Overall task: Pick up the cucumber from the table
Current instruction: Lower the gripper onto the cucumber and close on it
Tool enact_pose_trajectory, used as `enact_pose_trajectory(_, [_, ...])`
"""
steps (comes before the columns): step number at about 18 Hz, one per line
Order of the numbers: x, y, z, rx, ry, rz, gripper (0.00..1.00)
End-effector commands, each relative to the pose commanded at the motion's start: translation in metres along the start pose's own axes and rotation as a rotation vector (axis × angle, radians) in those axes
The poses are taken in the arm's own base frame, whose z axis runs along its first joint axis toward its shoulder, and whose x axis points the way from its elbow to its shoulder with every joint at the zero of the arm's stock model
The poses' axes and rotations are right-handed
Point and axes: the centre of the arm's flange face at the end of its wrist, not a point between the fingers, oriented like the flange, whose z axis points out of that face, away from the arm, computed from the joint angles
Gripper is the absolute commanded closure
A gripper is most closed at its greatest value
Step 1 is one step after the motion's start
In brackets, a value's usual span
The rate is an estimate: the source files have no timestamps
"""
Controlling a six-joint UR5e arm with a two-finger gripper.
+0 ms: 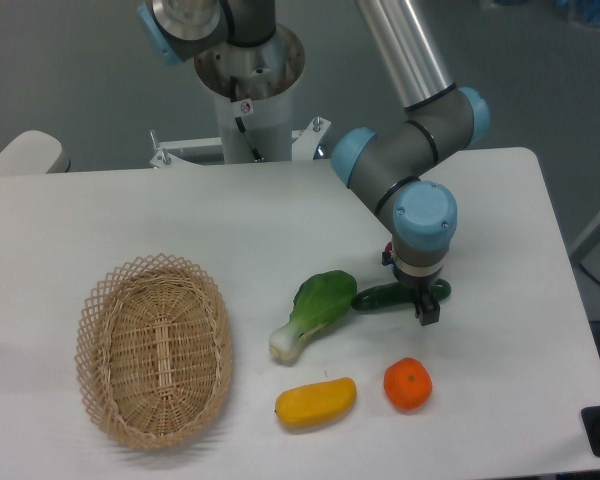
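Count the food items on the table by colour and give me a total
Green: 2, the small dark green glossy cucumber and the light-green leafy bok choy with a white stem
Yellow: 1, the oblong yellow fruit
Orange: 1, the round orange fruit
Red: 1, partly hidden behind the gripper
Total: 5

Arm bent down, gripper (424,300) pointing straight at the tabletop.

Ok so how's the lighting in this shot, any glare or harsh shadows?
Fixed camera: soft, even light; the table reads bright white without blown-out glare; only faint shadows under the basket and orange; the cucumber is dark, partly hidden by the gripper.
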Motion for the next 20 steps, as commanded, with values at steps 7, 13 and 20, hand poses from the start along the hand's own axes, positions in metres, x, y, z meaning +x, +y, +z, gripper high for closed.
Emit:
enact_pose_trajectory(7, [-0.004, -0.001, 0.000, -0.003, -0.008, 0.006, 0.57])
enact_pose_trajectory(13, [-0.011, 0.004, -0.013, -0.016, -0.032, 0.016, 0.74])
enact_pose_trajectory(20, [-0.037, 0.011, -0.115, -0.040, -0.130, 0.072, 0.75])
